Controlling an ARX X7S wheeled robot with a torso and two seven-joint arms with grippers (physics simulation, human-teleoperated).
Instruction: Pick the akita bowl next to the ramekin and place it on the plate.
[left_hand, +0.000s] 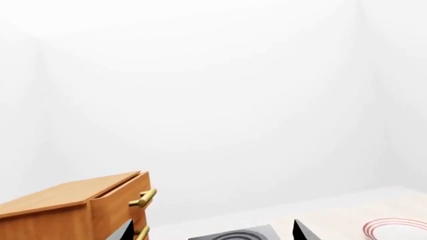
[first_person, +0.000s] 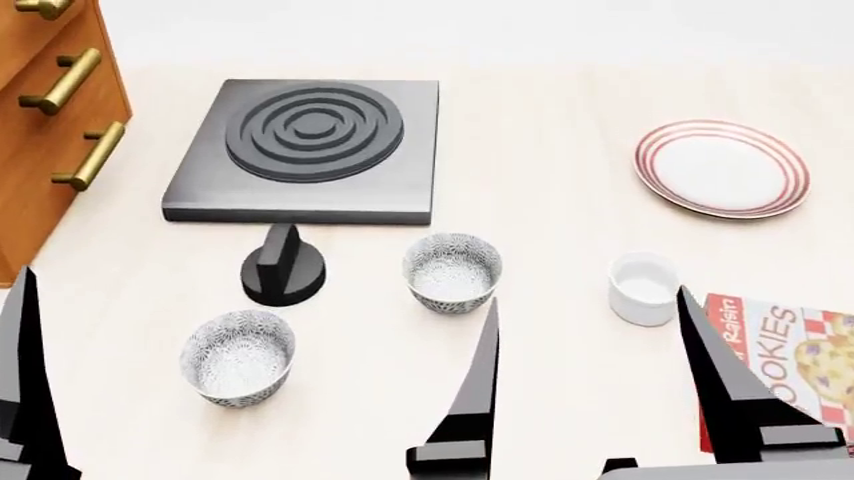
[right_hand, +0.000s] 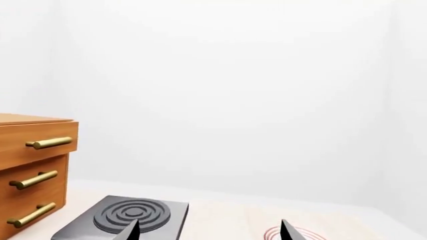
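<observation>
Right gripper (first_person: 587, 340) sits closest to the lens, low in the head view, jaws spread wide and empty. Left gripper: you only get one dark finger (first_person: 24, 370) at the left edge there, but its wrist view shows two tips well apart, so spread too, holding nothing.

Table (first_person: 561, 200) carries everything. Drawer unit (first_person: 54, 110) far left, hob (first_person: 310, 148) just beside it, knob (first_person: 282, 268) in front of the hob. Cookie box (first_person: 787, 375) at the right edge, partly behind your right finger.

Plate (first_person: 722, 167) is far right, empty, well apart from the bowls. Target bowl (first_person: 453, 272) is centre, near the ramekin (first_person: 643, 288) and left of it, upright, empty. Second bowl (first_person: 238, 356) sits lower left, near the knob, also empty. Ramekin looks empty.

Risks, as I judge them: you grab the lookalike bowl on the left since the patterns match; go by the ramekin. Coming down with the right arm, a spread finger could clip the ramekin or the box. Rim pinch on a deep round bowl may slip or tip it. Both wrist views point at the wall, so you get no close look during approach.
</observation>
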